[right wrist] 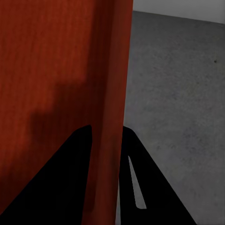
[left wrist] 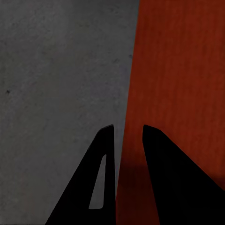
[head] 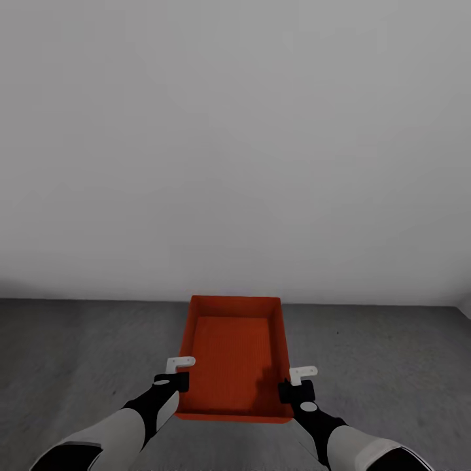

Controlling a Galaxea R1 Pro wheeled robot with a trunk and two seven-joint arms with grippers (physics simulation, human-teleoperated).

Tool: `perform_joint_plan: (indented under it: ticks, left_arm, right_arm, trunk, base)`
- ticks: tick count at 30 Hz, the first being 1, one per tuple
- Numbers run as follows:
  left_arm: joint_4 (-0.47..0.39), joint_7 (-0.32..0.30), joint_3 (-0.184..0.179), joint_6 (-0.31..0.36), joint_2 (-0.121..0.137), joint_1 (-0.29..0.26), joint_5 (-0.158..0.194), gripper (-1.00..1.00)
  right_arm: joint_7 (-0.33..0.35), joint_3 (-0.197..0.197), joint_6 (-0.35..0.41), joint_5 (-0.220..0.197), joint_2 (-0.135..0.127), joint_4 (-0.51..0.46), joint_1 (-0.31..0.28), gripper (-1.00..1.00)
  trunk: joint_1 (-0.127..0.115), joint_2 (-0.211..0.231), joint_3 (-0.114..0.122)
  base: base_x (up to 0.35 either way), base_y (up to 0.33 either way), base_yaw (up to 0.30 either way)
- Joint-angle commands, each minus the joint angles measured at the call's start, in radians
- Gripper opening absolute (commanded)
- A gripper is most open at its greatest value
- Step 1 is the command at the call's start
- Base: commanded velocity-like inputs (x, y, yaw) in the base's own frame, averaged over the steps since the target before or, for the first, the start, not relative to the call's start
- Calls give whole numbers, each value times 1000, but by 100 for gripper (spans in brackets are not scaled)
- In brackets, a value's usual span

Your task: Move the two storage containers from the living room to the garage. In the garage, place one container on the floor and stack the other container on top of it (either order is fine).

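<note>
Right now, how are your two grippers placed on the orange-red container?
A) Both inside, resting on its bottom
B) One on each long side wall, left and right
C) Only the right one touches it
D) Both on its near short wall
B: the left gripper straddles the left wall of the container and the right gripper straddles its right wall, one finger inside and one outside each.

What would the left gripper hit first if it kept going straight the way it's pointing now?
Probably the concrete floor. The left gripper straddles the orange-red storage container wall, pointing down along it; depth is unclear.
</note>
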Motion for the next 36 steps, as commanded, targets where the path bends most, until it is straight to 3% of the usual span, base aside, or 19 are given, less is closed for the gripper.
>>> perform_joint_plan:
  ticks: [1,36]
  left_arm:
    - [-5,4,2,-3,-1,0,-1,-100]
    - [-5,5,2,-2,-1,0,-2,-100]
  right_arm:
    - [2,-69,0,-10,1,2,-1,-100]
    - [2,-69,0,-10,1,2,-1,-100]
  trunk:
    - [0,-1,-3]
    - [0,-1,-59]
  base:
    - [0,0,0]
    - [0,0,0]
